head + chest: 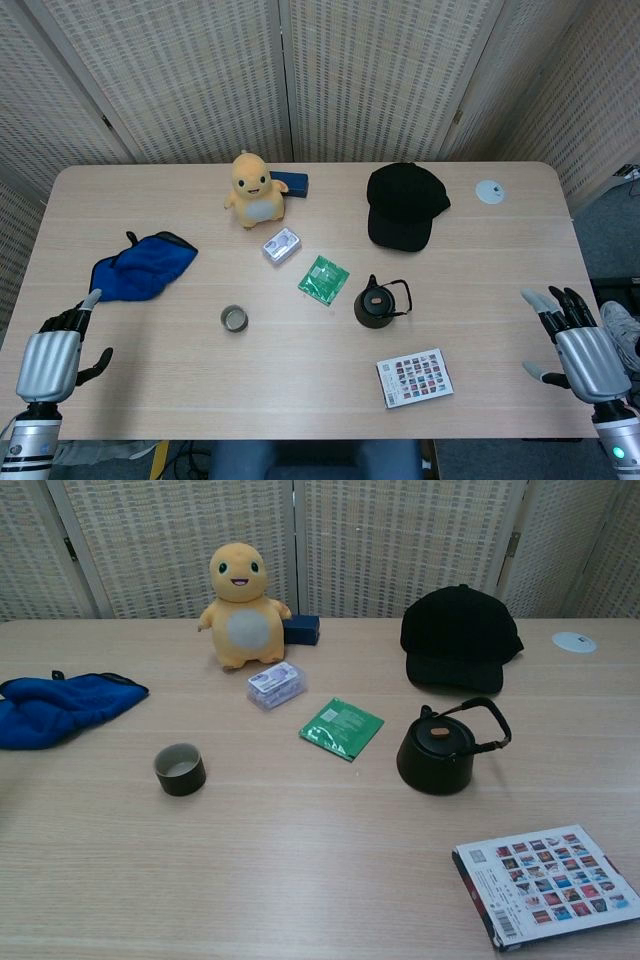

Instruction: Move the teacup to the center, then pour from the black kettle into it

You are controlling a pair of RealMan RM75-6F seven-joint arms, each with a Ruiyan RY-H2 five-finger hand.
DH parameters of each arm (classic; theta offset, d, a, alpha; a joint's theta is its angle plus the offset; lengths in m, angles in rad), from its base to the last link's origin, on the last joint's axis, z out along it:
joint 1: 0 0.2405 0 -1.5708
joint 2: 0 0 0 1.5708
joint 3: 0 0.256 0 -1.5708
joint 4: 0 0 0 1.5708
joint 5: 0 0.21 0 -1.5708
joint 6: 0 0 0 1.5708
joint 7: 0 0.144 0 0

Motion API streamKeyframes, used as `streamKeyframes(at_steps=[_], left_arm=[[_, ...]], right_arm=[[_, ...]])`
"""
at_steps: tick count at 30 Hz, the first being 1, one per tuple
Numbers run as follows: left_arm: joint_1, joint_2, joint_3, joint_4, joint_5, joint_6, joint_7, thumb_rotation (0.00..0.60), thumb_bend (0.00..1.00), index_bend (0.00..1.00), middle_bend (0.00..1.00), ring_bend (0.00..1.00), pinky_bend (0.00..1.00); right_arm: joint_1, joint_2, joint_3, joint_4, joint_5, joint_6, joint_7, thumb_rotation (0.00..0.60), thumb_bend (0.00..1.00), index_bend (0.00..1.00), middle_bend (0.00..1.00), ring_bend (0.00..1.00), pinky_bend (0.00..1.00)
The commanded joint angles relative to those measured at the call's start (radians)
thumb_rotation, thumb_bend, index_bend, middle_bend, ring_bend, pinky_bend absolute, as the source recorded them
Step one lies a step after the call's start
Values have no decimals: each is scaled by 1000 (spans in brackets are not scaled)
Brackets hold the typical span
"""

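The table point(300, 880) is pale wood with a fine grain. On it, the kettle point(436, 752) is black with a brownish lid knob. Left of the kettle, the teacup point(180, 769) is dark olive outside and pale inside. Between them lies a green packet point(341, 727). Behind the kettle sits a black cap point(458, 637). The plush toy point(240, 604) is orange-yellow with a cream belly. The cloth point(55, 708) is blue with dark edging. The booklet point(548, 880) bears a grid of coloured squares on white.

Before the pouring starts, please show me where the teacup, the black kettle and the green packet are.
teacup point(180, 769), chest view, on its outer wall.
black kettle point(436, 755), chest view, on its body.
green packet point(323, 278), head view, on its flat face.
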Motion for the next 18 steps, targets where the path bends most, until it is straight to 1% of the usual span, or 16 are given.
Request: streamKeyframes(at_steps=[1,11,17,18], left_arm=[[6,-1,-6,4,7,-1,4,600,296,62,194,262,293],[9,1,-35,28,22,-36,-3,600,296,67,194,265,293],[-11,8,-56,47,36,-81,-25,600,296,79,194,286,293],[-18,9,-58,54,41,-92,-31,600,296,89,196,304,293]], right_arm=[[-1,1,-1,-1,-1,3,-2,600,64,40,162,0,0],[-4,13,9,-16,1,29,-14,600,65,40,162,0,0],[-5,23,18,-31,4,43,-29,600,65,40,163,0,0],[-4,24,19,-33,5,43,-31,600,66,40,162,0,0]])
